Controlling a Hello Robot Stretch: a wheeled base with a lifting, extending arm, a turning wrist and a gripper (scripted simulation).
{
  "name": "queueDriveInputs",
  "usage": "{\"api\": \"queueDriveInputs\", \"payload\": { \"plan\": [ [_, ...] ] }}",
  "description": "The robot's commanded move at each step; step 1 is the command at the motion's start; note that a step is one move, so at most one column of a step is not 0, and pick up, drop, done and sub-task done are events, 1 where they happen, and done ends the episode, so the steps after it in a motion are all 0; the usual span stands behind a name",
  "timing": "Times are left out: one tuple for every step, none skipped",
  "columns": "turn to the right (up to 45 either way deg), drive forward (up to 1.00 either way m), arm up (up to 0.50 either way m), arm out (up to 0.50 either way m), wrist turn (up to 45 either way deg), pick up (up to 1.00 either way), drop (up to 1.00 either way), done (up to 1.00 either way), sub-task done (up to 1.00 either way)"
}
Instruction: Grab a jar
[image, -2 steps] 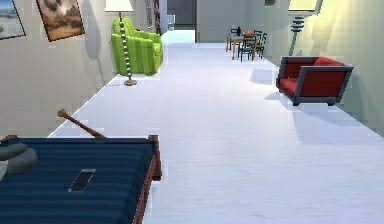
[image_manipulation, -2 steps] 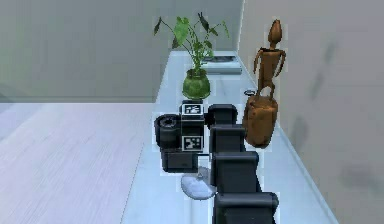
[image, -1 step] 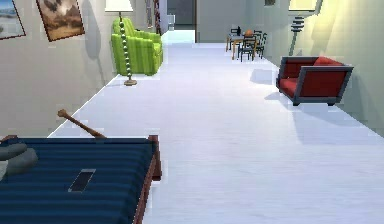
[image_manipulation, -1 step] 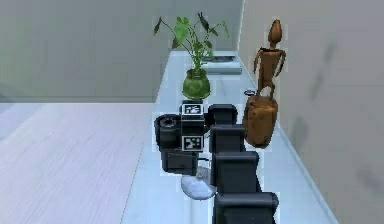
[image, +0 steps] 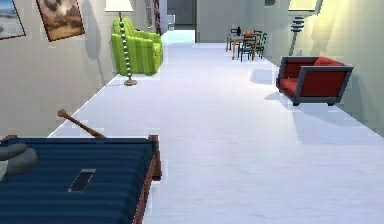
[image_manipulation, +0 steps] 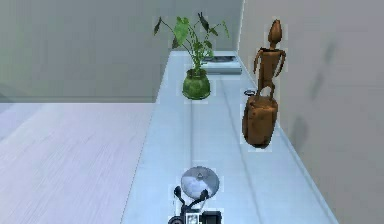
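Observation:
A long pale counter (image_manipulation: 215, 140) runs away along the wall in the arm side view. At its bottom edge my gripper (image_manipulation: 196, 213) shows as dark parts beside small white marked squares. Just beyond it on the counter lies a grey rounded thing (image_manipulation: 200, 183); I cannot tell what it is, or whether the gripper holds anything. Farther along stands a round green glass vessel (image_manipulation: 196, 86) with a leafy plant (image_manipulation: 190, 32) growing from it. No shape here reads plainly as a jar.
A brown wooden statue (image_manipulation: 264, 98) stands on the counter's right; a flat book-like thing (image_manipulation: 217, 65) lies at its far end. Ahead: a blue-covered bed (image: 75, 175) with a bat (image: 80, 125), green armchair (image: 138, 50), floor lamp (image: 124, 45), red armchair (image: 313, 78), dining set (image: 247, 42), wide pale floor (image: 220, 130).

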Motion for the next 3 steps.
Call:
{"api": "queueDriveInputs", "payload": {
  "plan": [
    [0.0, 0.00, 0.00, 0.00, 0.0, 1.00, 0.00, 0.00, 0.00],
    [0.0, 0.00, 0.10, 0.00, 0.0, 0.00, 0.00, 0.00, 0.00],
    [0.0, 0.00, 0.00, 0.00, 0.0, 0.00, 0.00, 1.00, 0.00]
  ]
}}
